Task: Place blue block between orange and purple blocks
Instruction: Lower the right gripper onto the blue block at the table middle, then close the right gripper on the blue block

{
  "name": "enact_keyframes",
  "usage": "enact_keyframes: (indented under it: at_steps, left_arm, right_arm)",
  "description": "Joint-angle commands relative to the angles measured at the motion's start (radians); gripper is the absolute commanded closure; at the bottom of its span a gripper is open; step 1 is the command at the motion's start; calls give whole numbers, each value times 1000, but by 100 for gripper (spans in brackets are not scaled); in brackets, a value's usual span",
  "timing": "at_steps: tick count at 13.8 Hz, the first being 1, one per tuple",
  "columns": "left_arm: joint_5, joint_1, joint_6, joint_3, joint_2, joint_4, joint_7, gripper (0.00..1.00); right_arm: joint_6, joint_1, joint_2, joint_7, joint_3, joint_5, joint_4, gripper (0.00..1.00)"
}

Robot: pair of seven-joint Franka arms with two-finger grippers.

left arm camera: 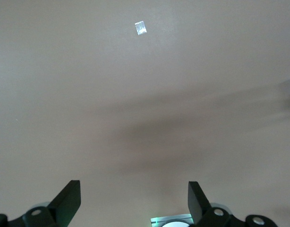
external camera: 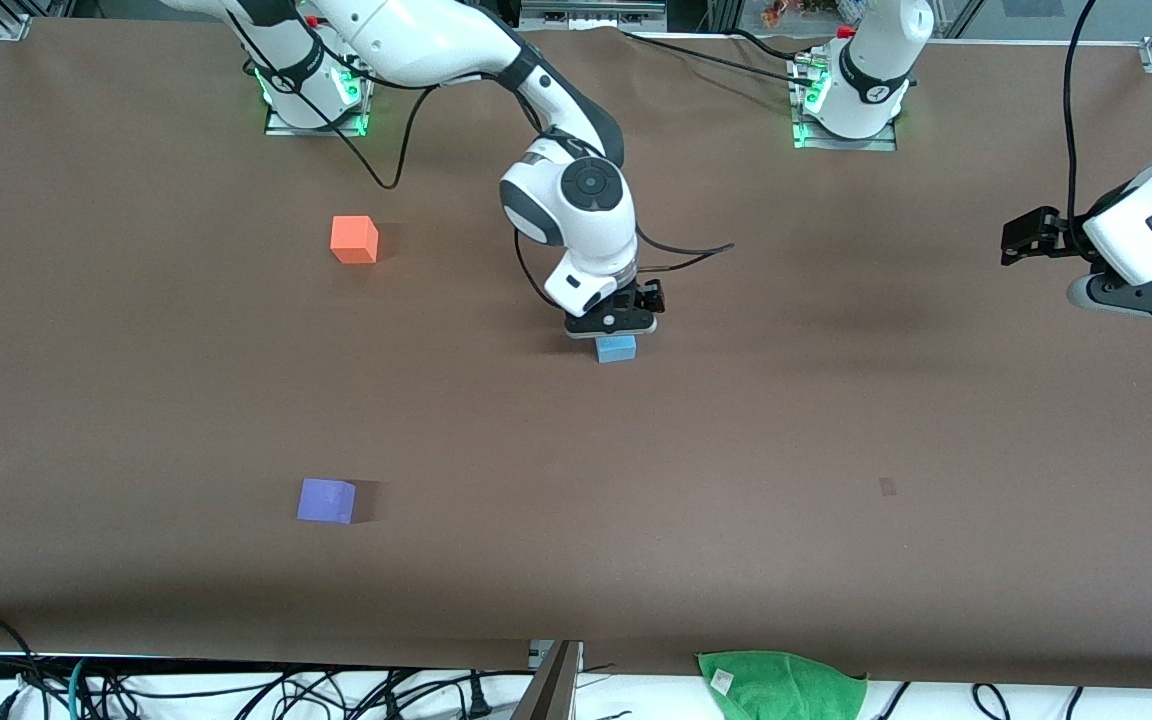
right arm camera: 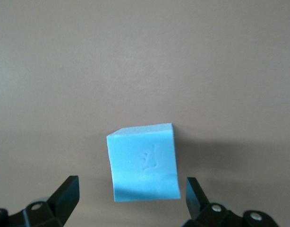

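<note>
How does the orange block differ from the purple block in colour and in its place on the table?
The orange block is bright orange-red; the purple block is muted violet. The orange block lies farther from the front camera, the purple block nearer. Both are equal-sized cubes, flat on the table, toward the right arm's end, untouched by any gripper.

A brown table (external camera: 836, 420) filled the scene. A green cloth (external camera: 781, 685) lay crumpled at its edge nearest the front camera, beside tangled black cables (external camera: 236, 690). A small pale patch, possibly tape (external camera: 887, 486), marked the tabletop.
</note>
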Motion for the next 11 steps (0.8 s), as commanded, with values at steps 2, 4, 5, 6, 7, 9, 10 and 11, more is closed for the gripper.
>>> enact_keyframes:
  at_steps: [2, 4, 5, 6, 7, 9, 10, 11]
  left_arm:
    - [-13, 3, -8, -4, -23, -14, -2, 0]
    - [-13, 3, -10, -4, -23, -14, -2, 0]
    - [-13, 2, -10, -4, -25, -14, -2, 0]
    - [-13, 3, -13, -3, -25, -16, -2, 0]
    - [-13, 5, -16, -1, -25, -14, -1, 0]
    - [-12, 5, -19, 3, -25, -14, 1, 0]
    - [-12, 5, -28, 5, -26, -14, 0, 0]
    - [-12, 5, -39, 5, -26, -14, -2, 0]
  right_arm:
    - [7, 45, 31, 21, -42, -32, 34, 0]
    - [7, 44, 31, 18, -43, -45, 34, 0]
    - [7, 44, 31, 16, -51, -51, 34, 0]
    - [7, 45, 33, 18, -53, -51, 34, 0]
    - [7, 45, 33, 16, -53, -56, 34, 0]
    - [7, 45, 34, 19, -53, -67, 33, 5]
    - [7, 45, 40, 18, -53, -68, 33, 10]
    - [9, 45, 42, 19, -53, -71, 33, 14]
